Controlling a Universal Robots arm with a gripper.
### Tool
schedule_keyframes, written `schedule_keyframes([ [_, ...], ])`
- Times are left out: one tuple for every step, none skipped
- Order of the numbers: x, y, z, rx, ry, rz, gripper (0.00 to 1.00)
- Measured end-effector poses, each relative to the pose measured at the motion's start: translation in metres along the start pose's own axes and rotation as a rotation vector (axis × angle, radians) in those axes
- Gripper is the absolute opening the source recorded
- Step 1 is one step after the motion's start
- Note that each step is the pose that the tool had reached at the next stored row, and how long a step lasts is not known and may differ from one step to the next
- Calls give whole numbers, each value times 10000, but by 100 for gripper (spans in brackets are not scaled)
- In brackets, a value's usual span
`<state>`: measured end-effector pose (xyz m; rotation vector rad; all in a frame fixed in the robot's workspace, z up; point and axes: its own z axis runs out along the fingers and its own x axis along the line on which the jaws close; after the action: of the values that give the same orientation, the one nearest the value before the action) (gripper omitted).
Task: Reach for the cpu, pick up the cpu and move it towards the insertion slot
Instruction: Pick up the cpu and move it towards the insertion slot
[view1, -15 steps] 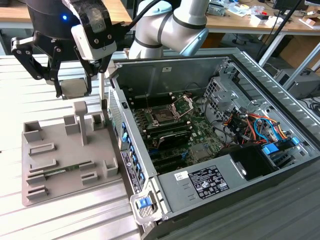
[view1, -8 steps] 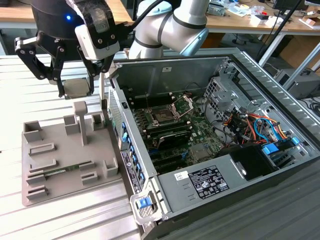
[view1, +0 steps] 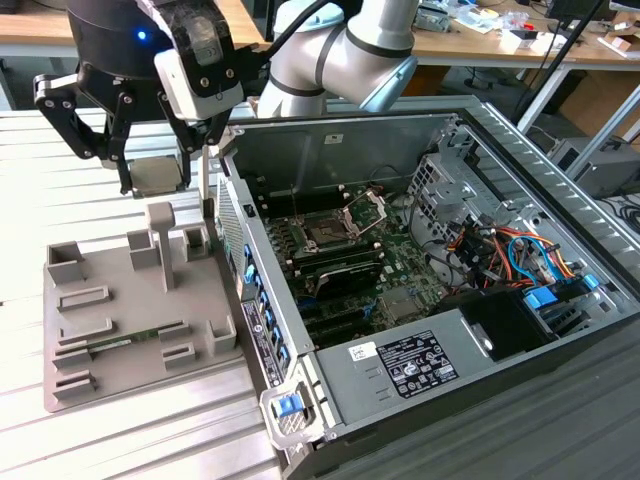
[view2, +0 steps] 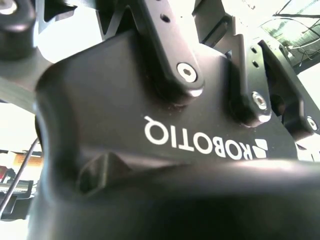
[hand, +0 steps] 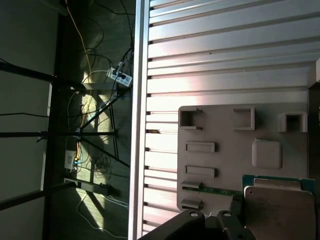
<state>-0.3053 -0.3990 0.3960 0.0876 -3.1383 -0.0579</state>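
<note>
Between the fingers (view1: 124, 160) sits the cpu (view1: 158, 176), clamped by its edges; the gripper (view1: 156, 186) hangs above the grey tray (view1: 130, 300), well apart from the slot (view1: 325, 232) inside the open case (view1: 330, 140)

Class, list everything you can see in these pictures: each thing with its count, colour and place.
cpu: one, silvery, held in the air above the tray
tray: one, grey, on the table, exterior view's left
memory stick: one, green, lying in the tray
computer case: one, grey, open, beside the tray
insertion slot: one, dark, silver-framed, on the green board inside the case
table: one, silver, slatted
arm: one, grey
gripper: one, black, fingers shut on the cpu
</note>
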Motion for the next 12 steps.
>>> schedule_keyframes([
  [-5,0,0,0,0,0,55],
  [-9,0,0,0,0,0,55],
  [-14,-1,0,0,0,1,55],
  [-17,-1,0,0,-1,0,55],
  [-21,-1,0,0,0,1,55],
  [-27,-2,0,0,0,0,55],
  [-33,-2,0,0,0,0,55],
  [-37,-2,0,0,0,1,55],
  [-40,-2,0,0,1,0,55],
  [-43,-2,0,0,0,1,55],
  [-47,-2,0,0,1,0,55],
  [-51,-3,0,0,1,0,55],
])
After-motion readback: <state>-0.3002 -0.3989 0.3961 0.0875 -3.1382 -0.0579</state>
